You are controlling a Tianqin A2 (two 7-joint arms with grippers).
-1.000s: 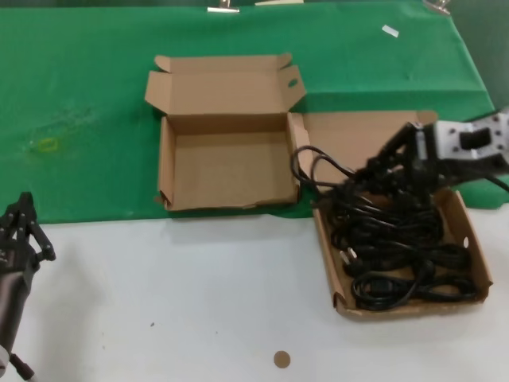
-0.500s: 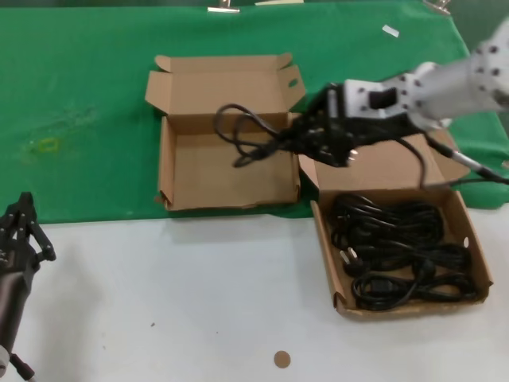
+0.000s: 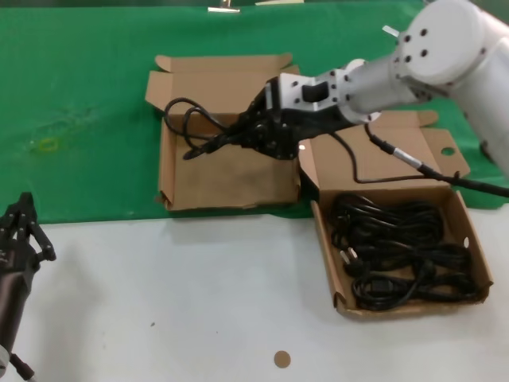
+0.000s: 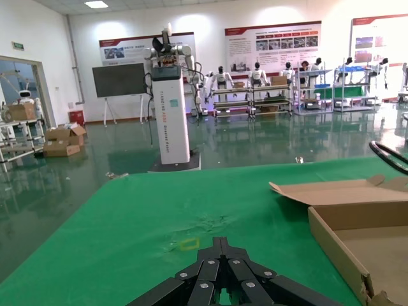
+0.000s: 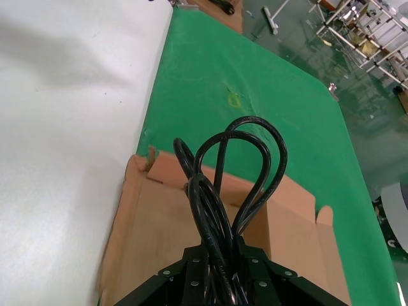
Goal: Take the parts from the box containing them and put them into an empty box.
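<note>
My right gripper (image 3: 242,137) is shut on one black power cord (image 3: 195,127), held above the empty box (image 3: 231,181) on the green cloth. The cord's loops hang out over that box's left half. In the right wrist view the cord (image 5: 233,166) runs up from between the closed fingers of the gripper (image 5: 220,258), with the empty box (image 5: 156,223) below. The box containing the parts (image 3: 479,267) stands to the right, and a pile of several cords (image 3: 398,247) lies in it. My left gripper (image 3: 24,213) is parked at the table's front left, shut (image 4: 221,242) with nothing in it.
A green cloth (image 3: 79,79) covers the far half of the table; the near half is white (image 3: 199,302). A small brown disc (image 3: 281,359) lies near the front edge. A yellow mark (image 3: 48,144) shows on the cloth at left. Both boxes' lids stand open.
My right gripper has lifted a cord out of the right box and carried it leftward, from over that box to over the left box. The left arm has not moved.
</note>
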